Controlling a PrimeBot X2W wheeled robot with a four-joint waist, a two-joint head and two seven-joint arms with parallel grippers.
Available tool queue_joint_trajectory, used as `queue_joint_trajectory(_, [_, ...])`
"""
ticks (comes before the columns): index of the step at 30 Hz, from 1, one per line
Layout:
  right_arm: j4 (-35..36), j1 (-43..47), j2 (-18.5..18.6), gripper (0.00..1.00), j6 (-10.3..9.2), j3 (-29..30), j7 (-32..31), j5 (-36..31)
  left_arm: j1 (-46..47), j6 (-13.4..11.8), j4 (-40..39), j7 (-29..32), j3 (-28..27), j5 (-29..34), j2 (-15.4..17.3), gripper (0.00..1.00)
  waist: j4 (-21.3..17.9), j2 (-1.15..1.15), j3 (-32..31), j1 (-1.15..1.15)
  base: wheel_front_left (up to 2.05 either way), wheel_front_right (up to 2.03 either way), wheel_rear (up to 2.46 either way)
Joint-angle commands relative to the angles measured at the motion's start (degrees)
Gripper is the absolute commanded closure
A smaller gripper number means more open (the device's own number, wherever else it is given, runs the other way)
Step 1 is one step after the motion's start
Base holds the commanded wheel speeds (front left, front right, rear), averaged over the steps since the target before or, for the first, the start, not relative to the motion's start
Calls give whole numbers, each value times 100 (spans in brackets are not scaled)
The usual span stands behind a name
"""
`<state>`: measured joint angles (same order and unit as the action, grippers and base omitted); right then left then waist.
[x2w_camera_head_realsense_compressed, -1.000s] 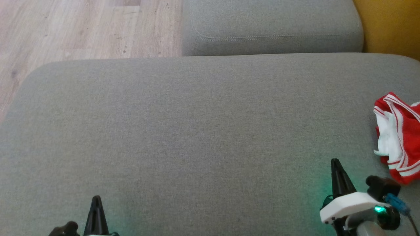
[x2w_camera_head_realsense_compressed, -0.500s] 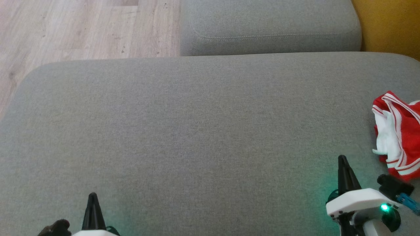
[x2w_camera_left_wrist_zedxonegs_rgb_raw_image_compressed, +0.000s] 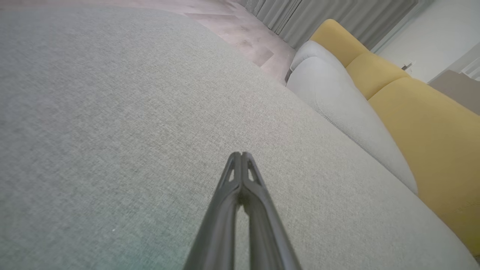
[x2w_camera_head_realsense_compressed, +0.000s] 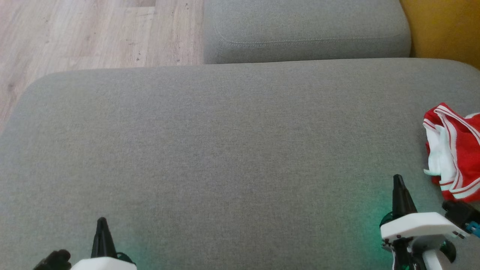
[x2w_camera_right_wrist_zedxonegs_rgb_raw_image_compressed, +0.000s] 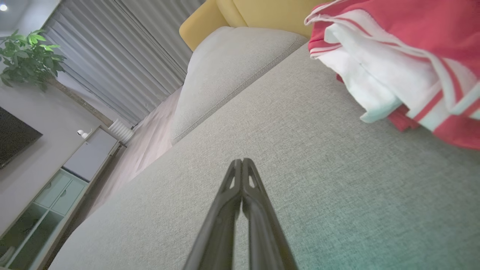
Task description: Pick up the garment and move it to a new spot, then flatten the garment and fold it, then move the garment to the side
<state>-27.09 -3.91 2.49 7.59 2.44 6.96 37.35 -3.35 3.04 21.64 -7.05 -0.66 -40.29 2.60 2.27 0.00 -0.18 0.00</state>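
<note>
Where it lies bunched at the right edge of the head view, the garment [x2w_camera_head_realsense_compressed: 463, 150] — red cloth with white stripes and a white lining turned out — rests crumpled on the big gray cushion [x2w_camera_head_realsense_compressed: 225, 142]. The right gripper [x2w_camera_head_realsense_compressed: 398, 179] stands just beside it, nearer the robot and a little to the left, not touching the cloth. Its two dark fingers [x2w_camera_right_wrist_zedxonegs_rgb_raw_image_compressed: 219, 225] are pressed tight together with nothing between them. In the right wrist view they sit low over the gray fabric, with the garment up and to the right of the tips.

The left gripper [x2w_camera_head_realsense_compressed: 100, 222] is well apart at the lower left — also clenched and empty, above bare cushion.

Past the big cushion lies a second gray cushion [x2w_camera_head_realsense_compressed: 307, 30]. A pale wood floor [x2w_camera_head_realsense_compressed: 75, 33] is to its left and a yellow sofa back [x2w_camera_head_realsense_compressed: 442, 30] to its right. The right wrist view also takes in gray curtains [x2w_camera_right_wrist_zedxonegs_rgb_raw_image_compressed: 123, 56] and a potted plant [x2w_camera_right_wrist_zedxonegs_rgb_raw_image_compressed: 26, 56].
</note>
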Motion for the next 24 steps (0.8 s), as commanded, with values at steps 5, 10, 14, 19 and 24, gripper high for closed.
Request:
queue_joint_trajectory(5, [295, -206, 21, 100, -4, 15, -102, 449, 338, 59, -249, 114, -175, -414, 17, 100, -15, 0, 3, 0, 0, 0, 0])
queue_joint_trajectory(10, [362, -208, 22, 100, -4, 42, -186, 785, 379, 85, -283, 197, -202, -734, 18, 100, -29, 0, 5, 0, 0, 0, 0])
queue_joint_trajectory(14, [417, -209, 23, 100, -5, 63, -252, 1055, 412, 105, -310, 263, -224, -989, 18, 100, -40, 0, 7, 0, 0, 0, 0])
queue_joint_trajectory(19, [484, -210, 24, 100, -5, 89, -335, 1392, 454, 131, -344, 346, -252, -1309, 19, 100, -55, 0, 9, 0, 0, 0, 0])
queue_joint_trajectory(24, [552, -212, 26, 100, -5, 115, -419, 1728, 495, 157, -378, 429, -279, -1628, 20, 100, -69, 0, 11, 0, 0, 0, 0])
